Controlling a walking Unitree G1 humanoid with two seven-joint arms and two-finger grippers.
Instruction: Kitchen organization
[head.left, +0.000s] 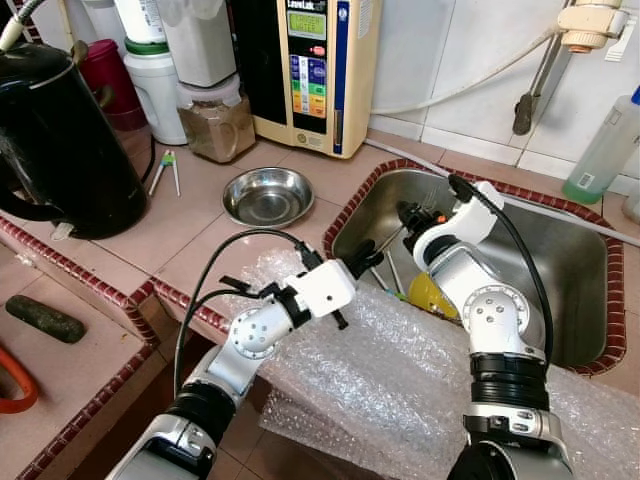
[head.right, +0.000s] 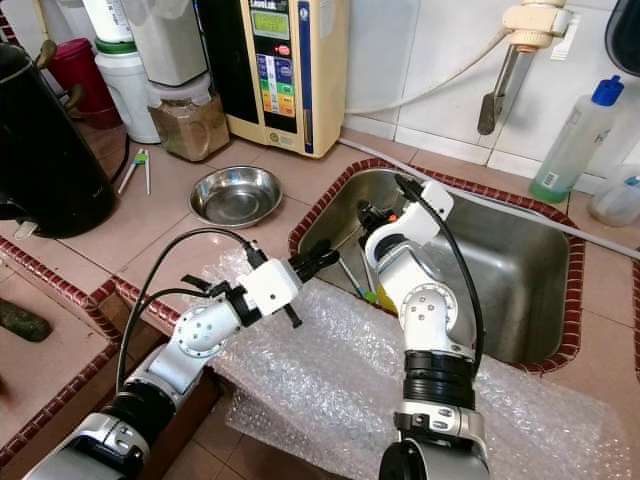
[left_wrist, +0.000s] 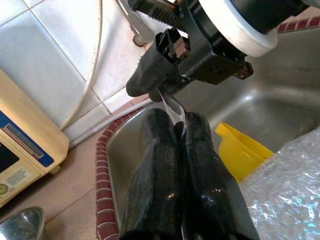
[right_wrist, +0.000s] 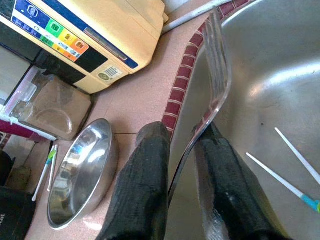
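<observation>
Both grippers over sink (head.left: 585, 300) near-left corner. Left gripper (left_wrist: 177, 120) fingers together, pinching metal strip end. Right gripper (right_wrist: 187, 137) clamped on metal fork (right_wrist: 216, 75).

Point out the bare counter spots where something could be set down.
Bare tile lies between the steel bowl and the sink rim, and between the bowl and the black kettle. The back row by the water machine is crowded; bubble wrap covers the front edge.

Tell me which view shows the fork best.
Right wrist view: the metal fork stands up between the right gripper fingers, tines visible over the sink. Left wrist view catches only its handle tip between the left gripper fingers. In the eye views it's a thin sliver.
</observation>
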